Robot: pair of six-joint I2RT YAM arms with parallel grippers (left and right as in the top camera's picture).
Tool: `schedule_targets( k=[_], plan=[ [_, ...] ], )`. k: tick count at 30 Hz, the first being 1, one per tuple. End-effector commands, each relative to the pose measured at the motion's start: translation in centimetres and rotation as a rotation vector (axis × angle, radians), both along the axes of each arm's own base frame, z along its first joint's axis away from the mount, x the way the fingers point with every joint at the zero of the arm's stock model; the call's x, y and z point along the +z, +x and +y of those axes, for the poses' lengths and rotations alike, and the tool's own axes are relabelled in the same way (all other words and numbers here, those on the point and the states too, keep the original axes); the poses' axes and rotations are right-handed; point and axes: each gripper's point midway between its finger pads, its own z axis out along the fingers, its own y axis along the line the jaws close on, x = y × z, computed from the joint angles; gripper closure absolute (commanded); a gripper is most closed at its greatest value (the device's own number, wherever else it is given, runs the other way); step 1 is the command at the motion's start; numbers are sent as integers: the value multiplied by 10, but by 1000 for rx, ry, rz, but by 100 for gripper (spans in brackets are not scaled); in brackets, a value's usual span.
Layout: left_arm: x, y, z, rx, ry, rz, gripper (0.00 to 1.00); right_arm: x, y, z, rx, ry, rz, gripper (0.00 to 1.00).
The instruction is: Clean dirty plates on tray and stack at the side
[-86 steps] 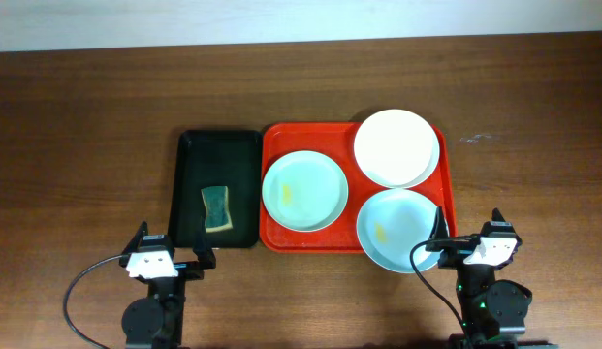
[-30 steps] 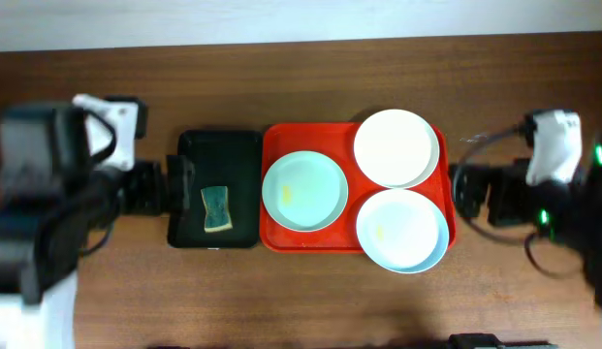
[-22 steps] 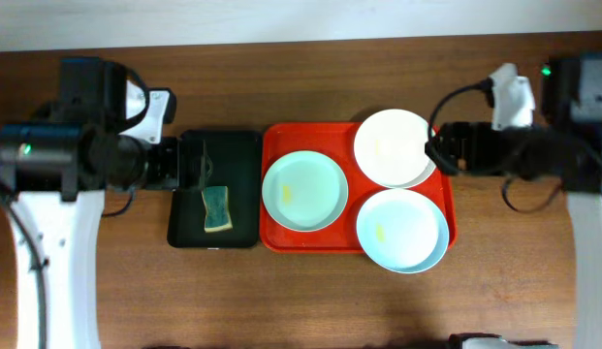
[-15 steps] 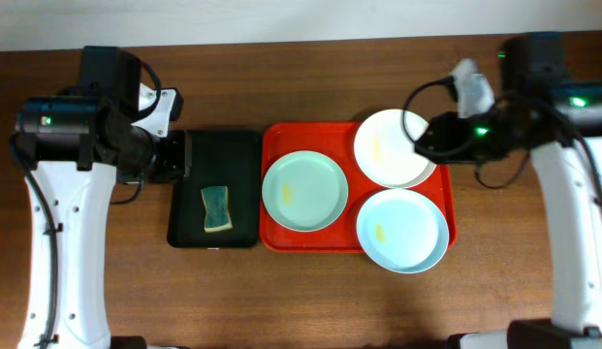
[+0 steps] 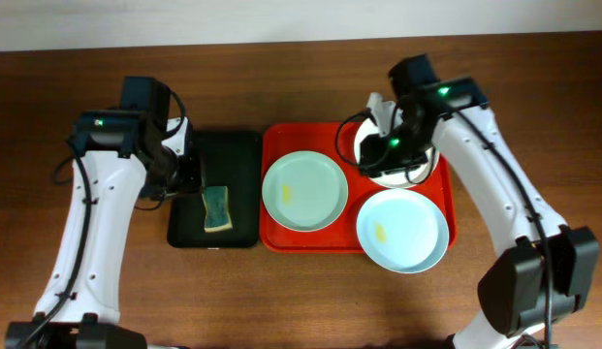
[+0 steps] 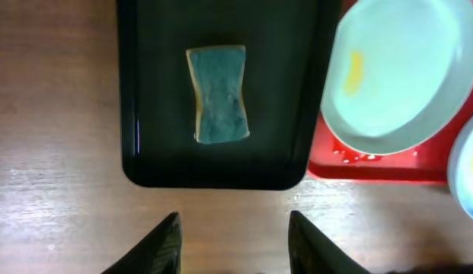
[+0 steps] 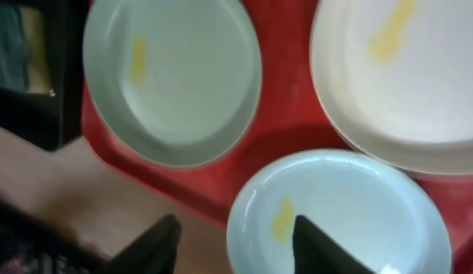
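The red tray (image 5: 281, 237) holds three plates. A pale green plate (image 5: 303, 191) lies at its left, a white plate (image 5: 423, 161) at the back right and a pale blue plate (image 5: 402, 230) at the front right. Yellowish smears show on all three in the right wrist view: the pale green plate (image 7: 171, 76), the white plate (image 7: 404, 76) and the pale blue plate (image 7: 343, 213). My right gripper (image 5: 383, 145) hovers above the white plate's left part, open and empty (image 7: 232, 228). My left gripper (image 5: 189, 176) hangs open and empty (image 6: 234, 228) by the black tray's left edge.
A narrower black tray (image 5: 233, 155) lies just left of the red tray, with a green-and-yellow sponge (image 5: 216, 208) in it, also seen as the sponge (image 6: 217, 104) in the left wrist view. Brown wooden table (image 5: 87, 291) surrounds both trays.
Both arms rose from the table's front edge and swung inward, the left toward the black tray, the right over the white plate. Plates and sponge have not moved.
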Motion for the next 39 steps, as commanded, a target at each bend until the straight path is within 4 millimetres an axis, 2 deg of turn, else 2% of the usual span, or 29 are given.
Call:
schedule_targets(
  k=[1,5,8,10,12,14,16,21,28,37,39],
  plan=[
    [-7,0,0,7,7,4,57,-36,-1,14,39,-12,-23,54],
    [-7,3,0,7,6,-10,57,-71,5,20,12,10,-70,56],
    [-7,4,0,7,5,-15,57,-87,10,22,9,25,-117,59],
    [-7,6,0,7,5,-22,58,-94,16,23,-50,47,-137,64],
    [-8,8,-1,8,4,-27,58,-96,21,25,-64,59,-160,68],
    [-8,8,-1,13,3,-28,58,-97,25,26,-64,66,-179,79],
    [-8,8,-1,13,3,-27,58,-99,27,27,-64,67,-181,84],
    [-8,8,-1,13,3,-26,58,-115,27,27,-105,64,-139,82],
    [-8,7,-1,13,3,-25,58,-119,27,26,-105,62,-133,83],
    [-8,7,0,13,3,-25,57,-136,23,26,-125,53,-85,83],
    [-8,7,0,13,3,-25,56,-135,24,27,-129,58,-90,88]
  ],
)
